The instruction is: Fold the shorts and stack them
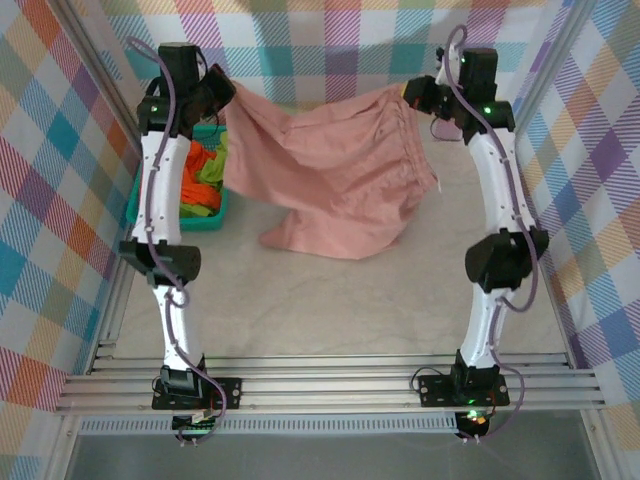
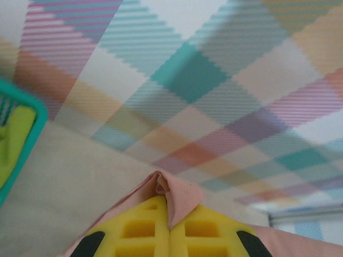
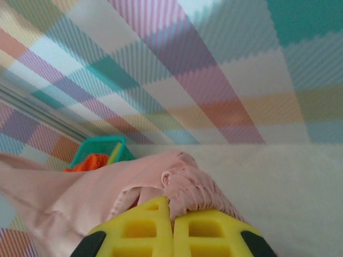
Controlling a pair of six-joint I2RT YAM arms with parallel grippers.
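The pale counter (image 1: 330,310) takes up the middle of the top view, walled in by plaid cloth. The dusty pink shorts (image 1: 330,170) are strung across its 12 o'clock side between the two arms. Their gathered waistband is raised at the 1 o'clock end, and the loose lower cloth hangs in the air above the counter near its centre. A teal mesh basket (image 1: 195,225) sits at about 10 o'clock, just beside the left arm, and the pink fabric's 9 o'clock edge hangs next to it. Inside the basket lie the bright orange shorts (image 3: 92,160) and the lime green shorts (image 2: 16,139), both crumpled. The left pincer (image 2: 170,214) is clenched on a peaked fold of the pink shorts, which sticks up between its yellow pads (image 2: 139,230) at the 11 o'clock corner. The right pincer (image 3: 172,211) is likewise clamped tight on the pink shorts, with the bunched elastic waist pinched at its tips at 1 o'clock.
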